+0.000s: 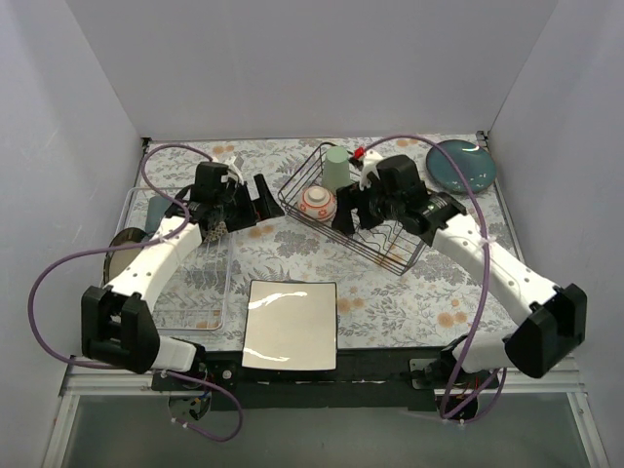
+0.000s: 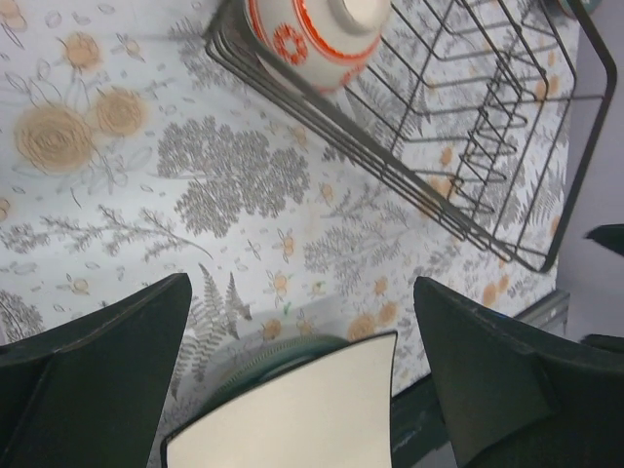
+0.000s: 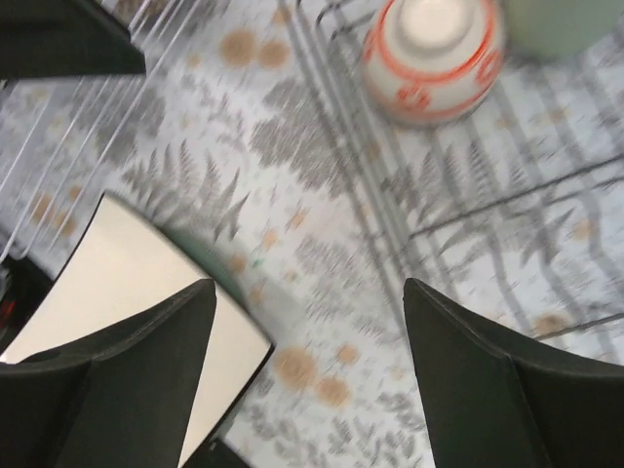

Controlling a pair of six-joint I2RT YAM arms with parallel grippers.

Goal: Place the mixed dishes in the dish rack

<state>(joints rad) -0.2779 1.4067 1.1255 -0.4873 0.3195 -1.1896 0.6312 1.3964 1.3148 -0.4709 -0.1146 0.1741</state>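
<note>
Your left gripper (image 2: 297, 292) and right gripper (image 3: 309, 288) gape empty; the red-orange bowl (image 1: 318, 203) sits at nine o'clock in the dish rack (image 1: 390, 255).

You've got bright, even overhead light with only soft shadows. Glare streaks the white square plate (image 1: 290, 325). Beyond your right gripper (image 3: 307, 292) it's all smeared, the dish rack (image 3: 458, 210) wires blurred. Beyond your left gripper (image 2: 300, 283) the worktop (image 2: 224, 185) print reads crisp.
</note>
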